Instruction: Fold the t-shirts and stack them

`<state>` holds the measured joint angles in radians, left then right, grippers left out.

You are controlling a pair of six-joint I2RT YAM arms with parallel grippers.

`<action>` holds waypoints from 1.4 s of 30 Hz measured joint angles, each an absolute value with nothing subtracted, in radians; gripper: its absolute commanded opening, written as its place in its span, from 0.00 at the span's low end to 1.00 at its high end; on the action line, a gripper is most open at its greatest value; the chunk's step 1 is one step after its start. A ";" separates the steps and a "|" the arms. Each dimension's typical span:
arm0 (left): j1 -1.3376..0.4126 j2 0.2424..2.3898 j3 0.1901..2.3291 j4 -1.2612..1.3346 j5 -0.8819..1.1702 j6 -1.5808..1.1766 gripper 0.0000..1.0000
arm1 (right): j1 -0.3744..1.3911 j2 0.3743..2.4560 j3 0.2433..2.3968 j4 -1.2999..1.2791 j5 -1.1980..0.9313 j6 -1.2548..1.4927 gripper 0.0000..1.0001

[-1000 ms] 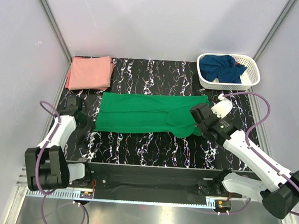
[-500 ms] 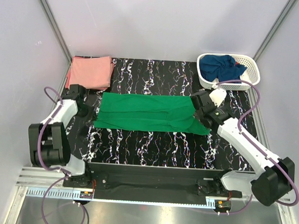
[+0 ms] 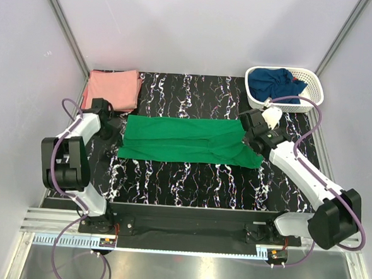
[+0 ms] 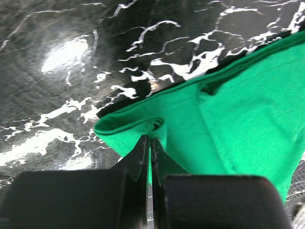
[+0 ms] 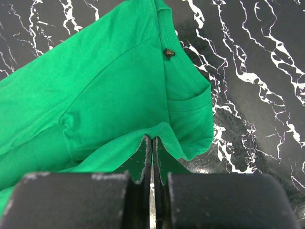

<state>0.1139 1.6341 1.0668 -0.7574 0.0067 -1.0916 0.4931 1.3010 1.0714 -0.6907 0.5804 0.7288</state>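
My black marbled table (image 3: 190, 178) carried a green shirt (image 3: 180, 139) spread across its middle, with a folded pink shirt (image 3: 113, 89) and a white basket (image 3: 276, 106) at its far corners.

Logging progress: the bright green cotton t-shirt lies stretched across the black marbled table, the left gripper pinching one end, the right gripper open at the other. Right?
Not quite: the right gripper is shut on the other end of the bright green cotton t-shirt, as the right wrist view shows. The left gripper does pinch one end, and the shirt lies stretched across the black marbled table.

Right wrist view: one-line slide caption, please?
Right gripper pinching the green t-shirt near its collar, over the marbled table.
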 measured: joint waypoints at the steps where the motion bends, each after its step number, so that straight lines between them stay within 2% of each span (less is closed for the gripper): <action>1: 0.111 1.642 1.078 -0.762 0.006 -1.091 0.00 | 0.489 1.306 1.074 -0.690 0.580 0.727 0.00; 12: 0.074 1.689 1.184 -0.820 -0.039 -1.084 0.00 | 0.478 1.343 1.089 -0.676 0.537 0.711 0.00; 42: 0.015 1.765 1.277 -0.939 -0.168 -1.150 0.00 | 0.477 1.317 1.074 -0.704 0.553 0.669 0.00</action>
<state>0.0147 1.7653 1.2770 -0.9394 -0.1680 -1.1500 0.4767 1.3174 1.0740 -0.7040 0.5533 0.6689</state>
